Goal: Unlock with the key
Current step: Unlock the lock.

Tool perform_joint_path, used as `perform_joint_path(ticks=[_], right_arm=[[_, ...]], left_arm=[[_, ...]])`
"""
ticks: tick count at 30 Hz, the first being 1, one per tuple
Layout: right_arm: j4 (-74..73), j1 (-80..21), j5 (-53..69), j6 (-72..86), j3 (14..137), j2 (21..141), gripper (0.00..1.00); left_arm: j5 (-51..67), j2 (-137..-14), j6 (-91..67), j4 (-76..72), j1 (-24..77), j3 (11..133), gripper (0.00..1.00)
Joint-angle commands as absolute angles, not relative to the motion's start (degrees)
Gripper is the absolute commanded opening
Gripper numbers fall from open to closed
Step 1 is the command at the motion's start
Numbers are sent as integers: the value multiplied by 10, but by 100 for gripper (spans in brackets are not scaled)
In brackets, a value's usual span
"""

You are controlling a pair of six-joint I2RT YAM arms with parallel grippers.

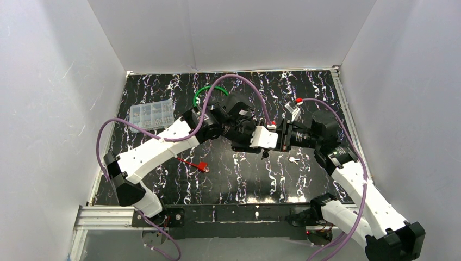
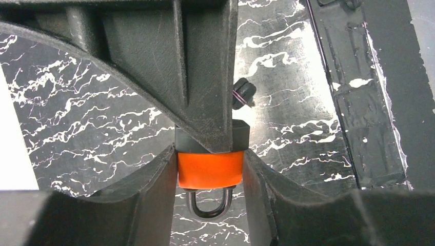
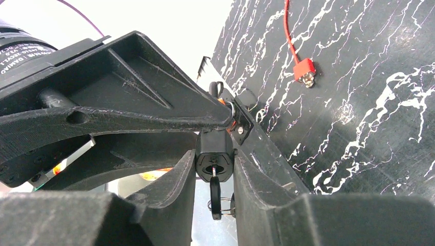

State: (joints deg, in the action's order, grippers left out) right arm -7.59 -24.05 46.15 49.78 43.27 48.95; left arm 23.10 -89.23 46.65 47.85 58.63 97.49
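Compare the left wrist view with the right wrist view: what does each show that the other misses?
Left wrist only: the orange body of the padlock clamped in the left jaws, with its steel shackle showing below. Right wrist only: the padlock's black keyway end with the key seated in it, the right jaws against its sides, and a red connector lying on the table. Both: the padlock, the other arm's jaws, and the black marbled table.

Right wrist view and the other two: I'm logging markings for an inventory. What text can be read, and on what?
White lettering on the black round housing, top left of the right wrist view: too blurred to read.
No readable marks on the orange padlock, black key or clear plastic parts box.
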Motion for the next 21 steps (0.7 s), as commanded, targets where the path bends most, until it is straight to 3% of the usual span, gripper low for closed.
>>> perform_joint_path(ticks=[1,4,8,11,15,18,19,20,21], right_arm=[[-19,-246,445,519,443,491,38],[-27,-246,440,515,444,487,49],[-29,-246,442,514,445,487,50],[-20,-246,445,516,445,489,38],[-30,-246,448,514,447,489,5],[-56,-246,436,498,446,475,1],[-59,-246,434,495,444,469,1],[-62,-246,433,491,442,461,1],[-68,-246,433,482,443,455,1]], left_arm=[[265,-865,464,433,596,993,0],[263,-863,467,432,596,991,0],[268,-862,468,433,596,990,0],[267,-860,470,433,596,988,0],[258,-857,480,433,596,979,0],[241,-856,484,430,596,973,0],[234,-856,484,428,596,971,3],[228,-856,481,426,596,971,18],[220,-854,473,422,596,971,48]])
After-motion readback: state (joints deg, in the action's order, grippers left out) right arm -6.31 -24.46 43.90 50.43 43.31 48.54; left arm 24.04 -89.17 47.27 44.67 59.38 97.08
